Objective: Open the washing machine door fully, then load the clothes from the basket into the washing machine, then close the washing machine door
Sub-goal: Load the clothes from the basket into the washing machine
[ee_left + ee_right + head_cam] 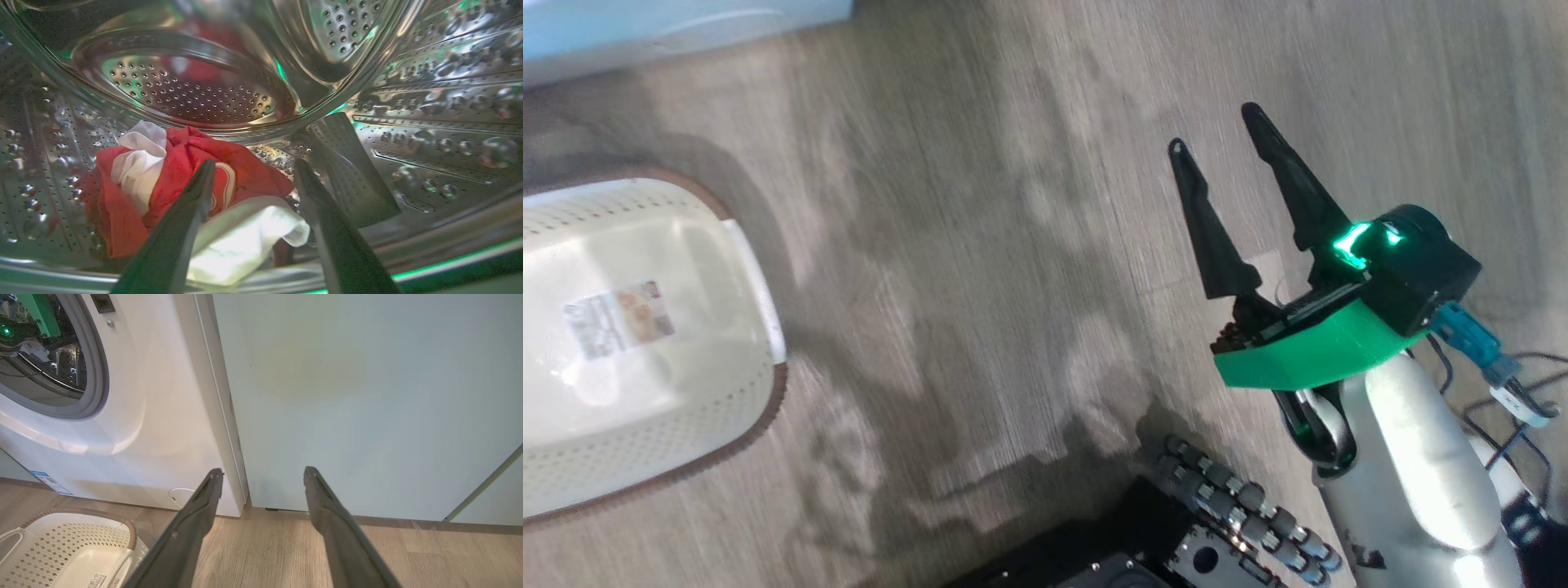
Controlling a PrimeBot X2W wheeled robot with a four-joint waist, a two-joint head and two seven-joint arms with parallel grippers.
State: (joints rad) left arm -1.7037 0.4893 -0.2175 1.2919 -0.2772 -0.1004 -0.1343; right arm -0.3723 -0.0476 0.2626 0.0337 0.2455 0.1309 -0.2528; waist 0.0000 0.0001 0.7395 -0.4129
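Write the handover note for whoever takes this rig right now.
Left gripper: jaws open, inside the washing machine drum, holding nothing.
Right gripper: jaws open, empty, over the floor.
Clothes: lying in the drum, by the left gripper.
Basket: empty, on the floor by the machine.
Done: loading.
Left: withdraw the left arm, close the washing machine door.

Counted one basket [711, 392], with one paper label [619, 318] on its floor and two white handles [9, 535]. One washing machine [163, 416], one perforated steel drum [184, 90], one blue sticker [51, 482], one round service flap [182, 495]. One bundle of clothes [184, 163]: red fabric plus two white pieces. Two grippers, left gripper [255, 163] and right gripper [1213, 129]; two dark fingers [1217, 245] each.
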